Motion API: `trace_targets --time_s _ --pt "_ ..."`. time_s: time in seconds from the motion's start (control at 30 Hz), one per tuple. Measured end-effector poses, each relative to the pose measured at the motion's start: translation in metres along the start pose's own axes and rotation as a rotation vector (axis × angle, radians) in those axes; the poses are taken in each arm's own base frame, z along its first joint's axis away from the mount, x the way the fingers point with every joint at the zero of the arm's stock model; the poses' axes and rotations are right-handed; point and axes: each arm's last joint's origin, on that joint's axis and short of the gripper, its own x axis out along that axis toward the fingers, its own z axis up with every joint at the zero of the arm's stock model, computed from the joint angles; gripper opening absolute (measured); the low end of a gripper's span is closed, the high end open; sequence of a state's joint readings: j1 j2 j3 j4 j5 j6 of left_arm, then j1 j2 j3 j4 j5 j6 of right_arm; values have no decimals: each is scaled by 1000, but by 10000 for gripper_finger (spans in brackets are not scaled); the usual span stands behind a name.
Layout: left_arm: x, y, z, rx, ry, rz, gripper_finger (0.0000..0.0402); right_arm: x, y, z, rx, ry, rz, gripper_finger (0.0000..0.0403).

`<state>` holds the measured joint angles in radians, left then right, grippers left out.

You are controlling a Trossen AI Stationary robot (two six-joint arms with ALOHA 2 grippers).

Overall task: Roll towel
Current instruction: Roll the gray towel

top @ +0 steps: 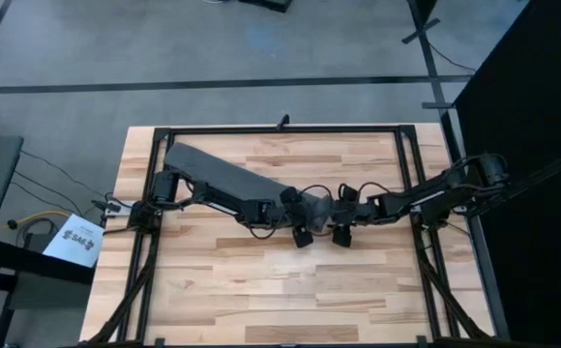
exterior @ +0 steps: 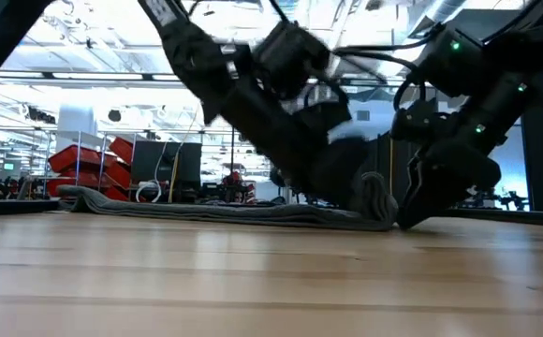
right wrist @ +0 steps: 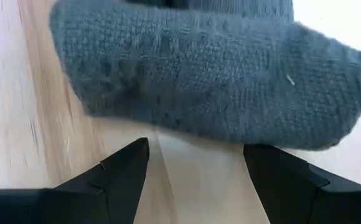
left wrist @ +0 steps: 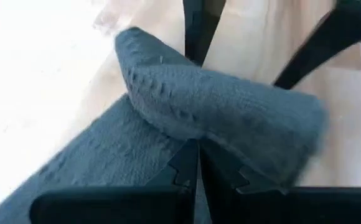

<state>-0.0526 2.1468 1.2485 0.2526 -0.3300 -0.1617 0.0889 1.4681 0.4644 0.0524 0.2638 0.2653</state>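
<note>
The soft, floppy towel [top: 224, 177] lies long on the desk [top: 261, 290], its rolled end between the left gripper [top: 303, 232], fingers together, and the right gripper [top: 341, 233], fingers apart, so hold that roll.

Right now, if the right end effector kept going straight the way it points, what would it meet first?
Most likely the towel: its rolled end sits directly ahead of the open right end effector, just above bare table. Exact gap is unclear.

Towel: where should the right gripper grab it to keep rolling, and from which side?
Probably the raised rolled end of the towel, from its open side. The right gripper already faces it, open, and the flat strip offers no lip.
</note>
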Motion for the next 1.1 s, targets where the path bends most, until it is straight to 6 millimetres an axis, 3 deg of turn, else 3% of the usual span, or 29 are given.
trace_targets --time_s 0.2,0.37,0.8,0.93,1.1 --pt "27 -3 -11 0 -36 -3 6 0 0 0 4 2 -2 255" --pt "28 -4 -8 27 -27 -3 6 0 0 -1 3 17 -6 255" --pt "-18 5 23 139 92 6 6 -2 0 -4 6 46 -10 255" --pt "-39 9 42 133 60 7 6 -2 0 -4 23 49 -10 255" --pt "-43 -10 47 144 -36 -34 6 -2 0 -5 23 50 -10 255"
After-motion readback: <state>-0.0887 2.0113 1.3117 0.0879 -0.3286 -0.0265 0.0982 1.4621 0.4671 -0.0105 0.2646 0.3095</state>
